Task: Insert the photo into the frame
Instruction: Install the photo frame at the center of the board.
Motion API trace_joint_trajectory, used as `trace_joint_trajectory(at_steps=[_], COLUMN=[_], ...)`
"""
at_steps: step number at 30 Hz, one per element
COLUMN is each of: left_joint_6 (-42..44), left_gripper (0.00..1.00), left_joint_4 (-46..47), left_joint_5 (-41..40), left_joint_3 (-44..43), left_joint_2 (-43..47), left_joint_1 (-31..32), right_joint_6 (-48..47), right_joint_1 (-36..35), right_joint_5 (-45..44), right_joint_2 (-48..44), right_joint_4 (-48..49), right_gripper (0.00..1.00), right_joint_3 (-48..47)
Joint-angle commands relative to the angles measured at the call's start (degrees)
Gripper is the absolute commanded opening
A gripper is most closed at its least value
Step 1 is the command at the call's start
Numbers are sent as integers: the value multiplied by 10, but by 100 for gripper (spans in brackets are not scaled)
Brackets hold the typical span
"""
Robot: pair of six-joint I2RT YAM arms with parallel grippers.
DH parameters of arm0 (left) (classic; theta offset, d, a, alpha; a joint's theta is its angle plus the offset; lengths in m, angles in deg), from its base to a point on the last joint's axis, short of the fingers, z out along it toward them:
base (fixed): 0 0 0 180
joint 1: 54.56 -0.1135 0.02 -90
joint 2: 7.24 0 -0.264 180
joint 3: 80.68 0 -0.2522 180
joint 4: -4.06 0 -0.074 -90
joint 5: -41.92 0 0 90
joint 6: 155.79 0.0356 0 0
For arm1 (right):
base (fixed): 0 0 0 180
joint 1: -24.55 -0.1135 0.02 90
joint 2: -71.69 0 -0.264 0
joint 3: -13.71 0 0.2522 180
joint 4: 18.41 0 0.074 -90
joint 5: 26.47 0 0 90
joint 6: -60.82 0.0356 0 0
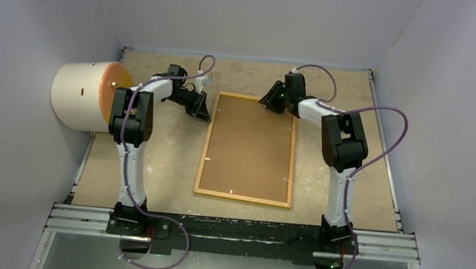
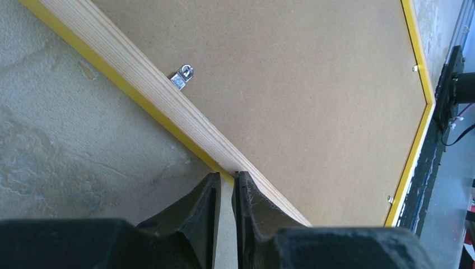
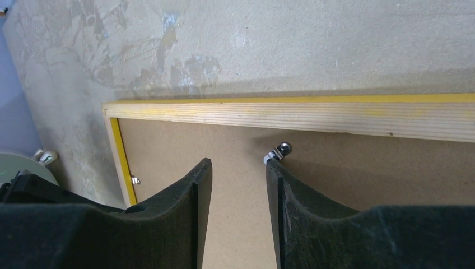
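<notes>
Frame [image 1: 243, 198] lies back-up mid-table, brown backing board [image 1: 250, 145] showing. My left gripper [image 2: 227, 185] is at its far-left corner, fingers nearly pressed together on the left rail's outer edge. Right gripper [image 3: 238, 168] is over the far rail, fingers spread, one tip beside a metal tab [image 3: 278, 151].

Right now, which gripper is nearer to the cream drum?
Left. The left gripper is at the left edge of the frame, toward the drum; the right gripper is across the frame.

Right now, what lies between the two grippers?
The far end of the frame, lying back up with its brown backing board showing. The left gripper is at its left edge and the right gripper is above its right side. The top view shows this.
</notes>
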Motion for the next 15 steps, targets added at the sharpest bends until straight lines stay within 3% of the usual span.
trace_joint_trajectory(at_steps=[1,15], left_joint_6=[33,36], left_gripper=[18,17], left_joint_4=[-19,-17], left_joint_5=[-52,-49], left_joint_3=[25,31], left_joint_2=[-3,0], left_joint_1=[5,5], right_joint_6=[1,3], right_joint_1=[2,2], right_joint_5=[-37,-52], right_joint_2=[25,39], right_joint_4=[1,5], right_gripper=[43,39], right_joint_3=[-22,-36])
